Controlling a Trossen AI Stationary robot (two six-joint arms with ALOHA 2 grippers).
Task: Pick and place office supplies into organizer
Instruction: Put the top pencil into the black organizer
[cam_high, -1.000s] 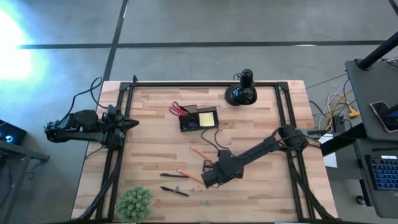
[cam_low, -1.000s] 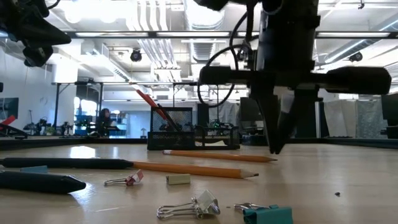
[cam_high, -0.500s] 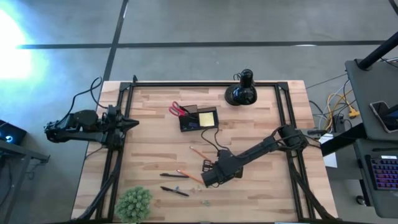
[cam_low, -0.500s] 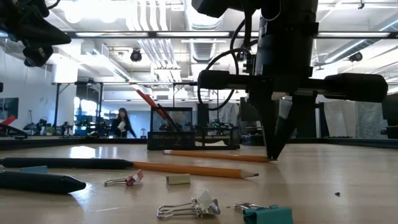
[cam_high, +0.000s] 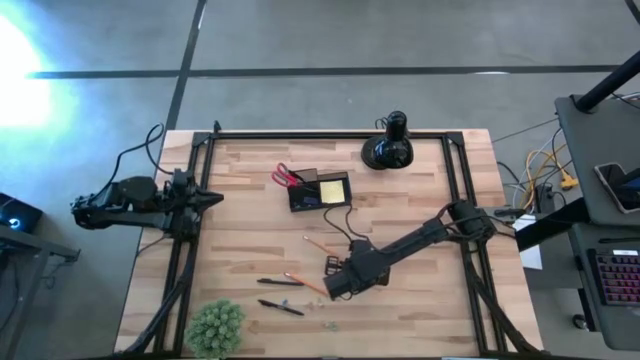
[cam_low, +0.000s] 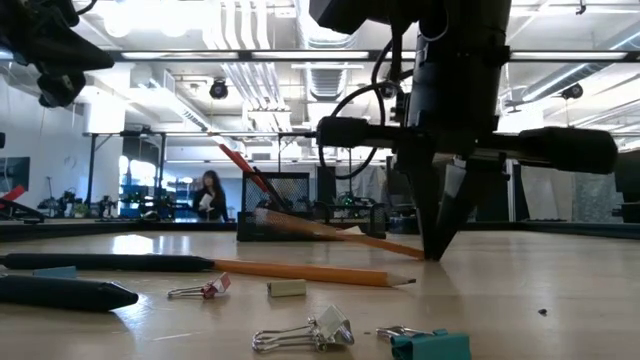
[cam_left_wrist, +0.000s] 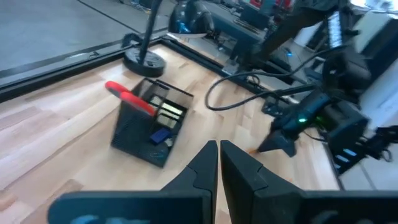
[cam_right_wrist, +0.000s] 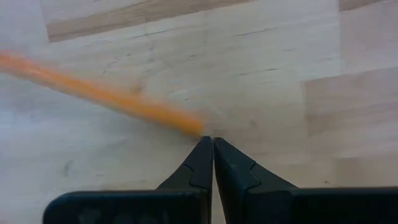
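Observation:
My right gripper (cam_low: 432, 255) stands with its fingers pointing down at the middle of the table and is shut, its tips pressing on one end of an orange pencil (cam_low: 330, 232). The pencil's other end (cam_low: 262, 215) is raised off the wood toward the organizer. The dark organizer (cam_high: 320, 190) holds red-handled scissors (cam_high: 288, 176) and a yellow sticky pad (cam_high: 333, 188). A second orange pencil (cam_high: 305, 283) and two black pens (cam_high: 280, 282) (cam_high: 282, 307) lie flat near the near edge. My left gripper (cam_high: 210, 198) waits shut at the table's left edge. My right gripper (cam_right_wrist: 208, 140) presses on the orange pencil at its very end (cam_right_wrist: 198, 129) with the free ends of the two shut fingers. The fingers come from above, pointing down. That end (cam_low: 420, 252) is down at the table, and the pencil slants up to its free end on the left.
Binder clips (cam_low: 305, 332) (cam_low: 200, 290), a small eraser-like block (cam_low: 287, 288) and a teal clip (cam_low: 430, 345) lie near the near edge. A green fuzzy ball (cam_high: 215, 325) sits at the near left corner. A black round-based knobbed object (cam_high: 388, 145) stands at the far edge.
My right gripper has sunk a little onto the end of the pencil that lay flat behind it. The pencil has tipped. The end at the fingers stays on the table, and its left end has risen off the wood.

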